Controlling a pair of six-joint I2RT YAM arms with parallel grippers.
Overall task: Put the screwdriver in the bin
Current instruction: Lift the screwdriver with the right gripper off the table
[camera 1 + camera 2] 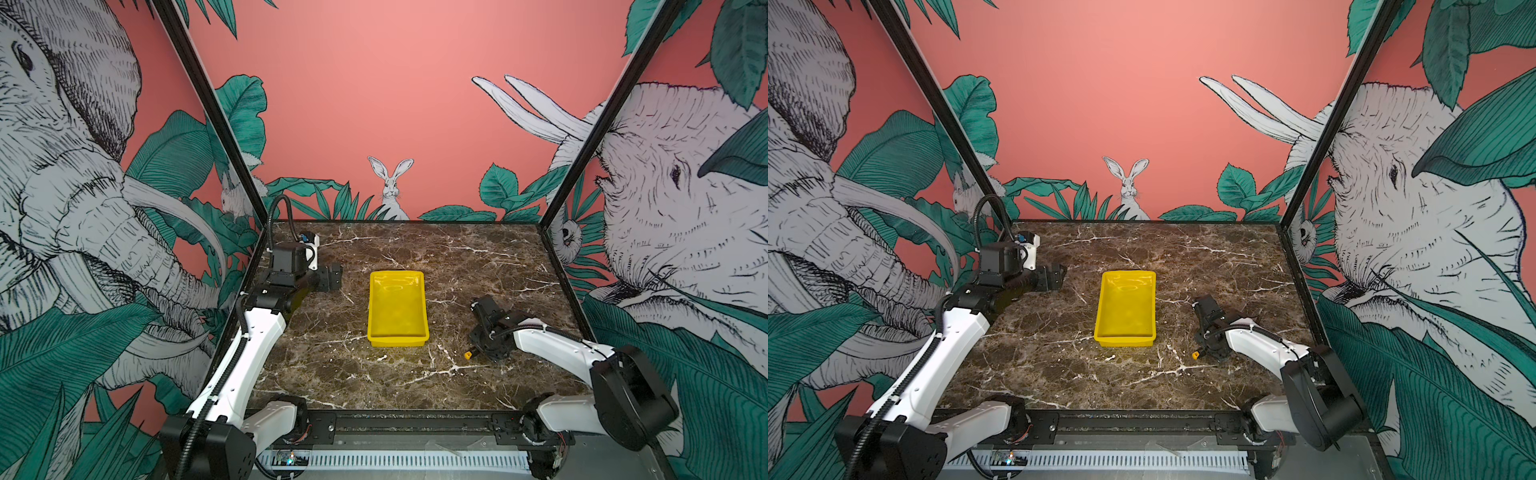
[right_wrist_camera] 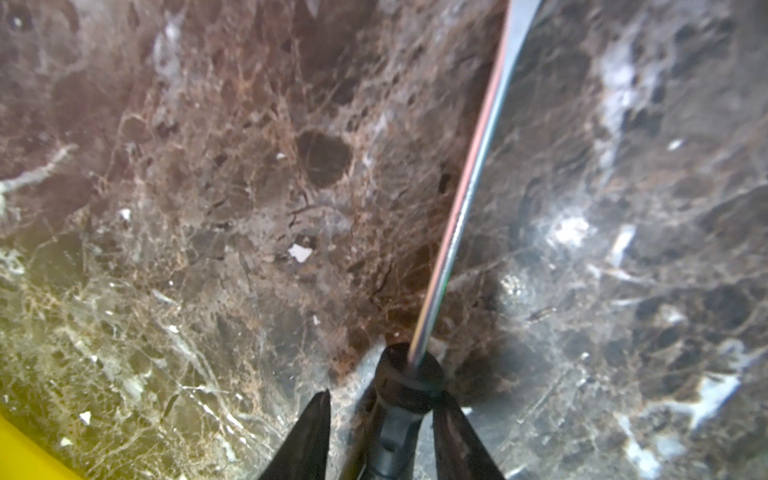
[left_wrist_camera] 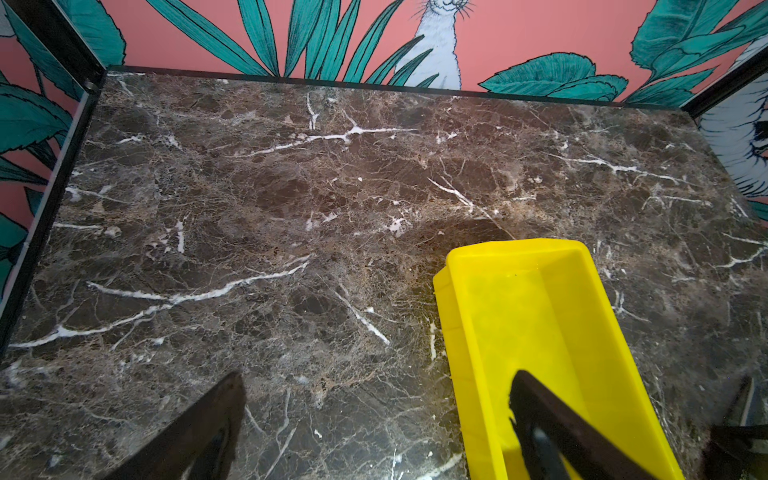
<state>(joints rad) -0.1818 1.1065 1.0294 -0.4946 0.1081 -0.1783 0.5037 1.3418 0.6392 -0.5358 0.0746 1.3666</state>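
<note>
The screwdriver (image 2: 457,208) lies on the marble to the right of the bin; its grey shaft points away from my right wrist camera. In both top views only its orange-yellow end cap (image 1: 468,355) (image 1: 1195,355) shows beside the gripper. My right gripper (image 2: 382,399) (image 1: 482,349) is down at the table with a finger on each side of the black handle; one finger touches it and the other stands a little off. The yellow bin (image 1: 397,274) (image 1: 1127,273) (image 3: 515,245) sits empty mid-table. My left gripper (image 3: 378,376) (image 1: 334,278) hovers open by the bin's far left corner.
The brown marble tabletop (image 1: 457,257) is walled by printed panels with black corner posts (image 1: 232,145). A black rail (image 1: 415,424) runs along the near edge between the two arm bases. A corner of the bin (image 2: 16,449) shows in the right wrist view.
</note>
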